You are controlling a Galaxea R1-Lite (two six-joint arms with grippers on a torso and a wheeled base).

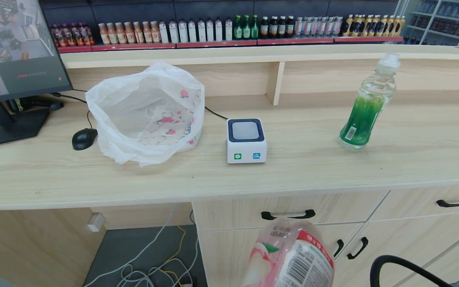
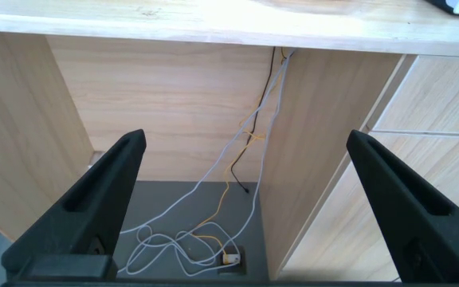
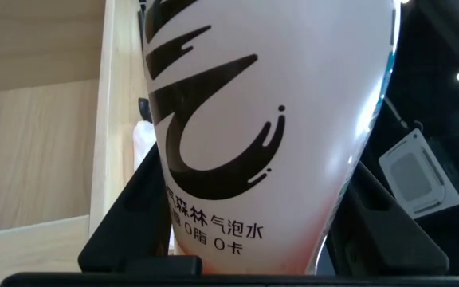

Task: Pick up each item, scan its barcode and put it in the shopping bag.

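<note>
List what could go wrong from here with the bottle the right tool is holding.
1. The pink bottle in the right tool sits above the counter edge; lowering it could clip that edge.
2. Its barcode faces up, as does the scanner window, so it needs turning and might slip.
3. The shopping bag is slumped; the bottle could snag its rim.

I count two drink bottles: one pink bottle (image 1: 289,255) clamped in my right tool (image 3: 261,231), and one green bottle (image 1: 367,107) standing on the desk (image 1: 313,171), beyond that tool and to its right. Ahead of the right tool and to its left I count one scanner (image 1: 246,140), one shopping bag (image 1: 146,111), one mouse (image 1: 83,138) and one monitor (image 1: 14,44). There are two tools; my left tool (image 2: 245,207) has its fingers spread. Far beyond both, one shelf (image 1: 213,44) carries a row of bottles (image 1: 197,30) too small to count.
</note>
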